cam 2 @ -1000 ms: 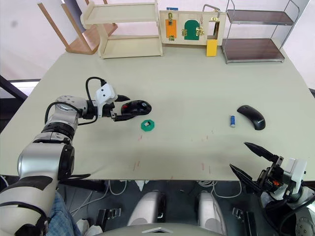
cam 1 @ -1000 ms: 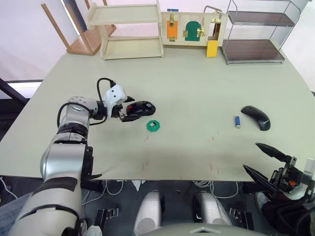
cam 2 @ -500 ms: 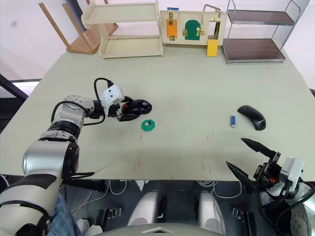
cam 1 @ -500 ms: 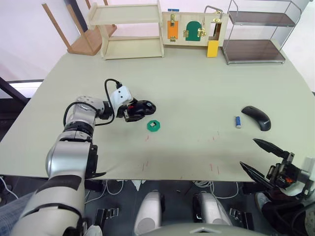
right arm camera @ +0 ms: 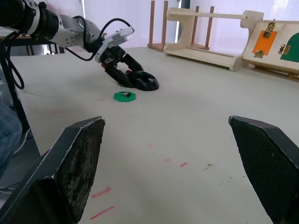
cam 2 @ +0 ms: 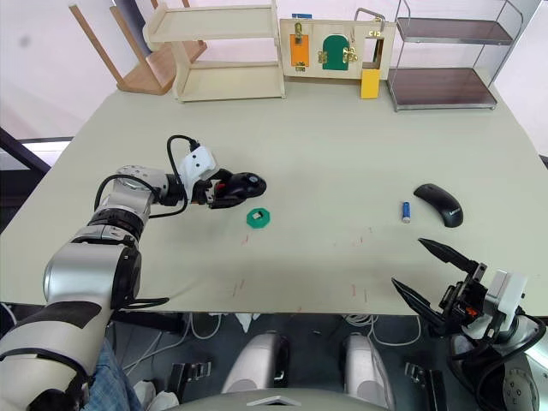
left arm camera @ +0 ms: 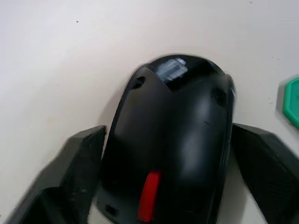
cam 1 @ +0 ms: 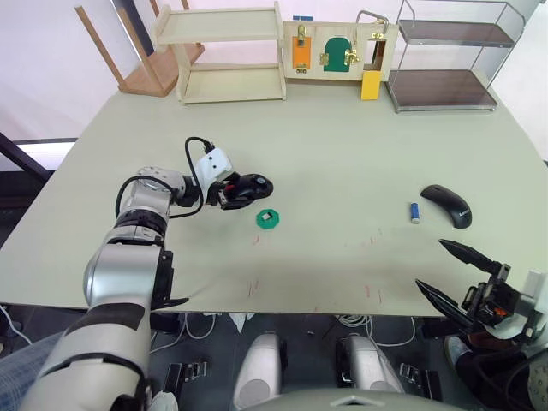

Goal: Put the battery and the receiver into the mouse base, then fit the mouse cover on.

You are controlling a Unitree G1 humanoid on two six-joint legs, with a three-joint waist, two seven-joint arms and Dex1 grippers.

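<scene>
Left tool [left arm camera: 168,186] straddles mouse base [cam 1: 247,187] on tabletop [cam 1: 342,154], fingers spread either side, likely to steady it for loading. Right tool [cam 1: 454,274] spread wide, idle at near edge; battery [cam 1: 413,211] beside mouse cover [cam 1: 446,204]; receiver in green tray [cam 1: 268,219]

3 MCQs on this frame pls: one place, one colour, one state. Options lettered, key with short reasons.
1. Where is the battery?
A. beside the mouse cover
B. in the green tray
C. on the wooden shelf

2. What colour is the part inside the mouse base?
A. yellow
B. red
C. white

3. What is the right gripper doing?
A. gripping the battery
B. holding the cover
C. open, holding nothing

Key: 1 A, the blue cylinder lies on the table just left of the cover. 2 B, the left wrist view shows a red strip. 3 C, its fingers are spread at the near table edge.
</scene>
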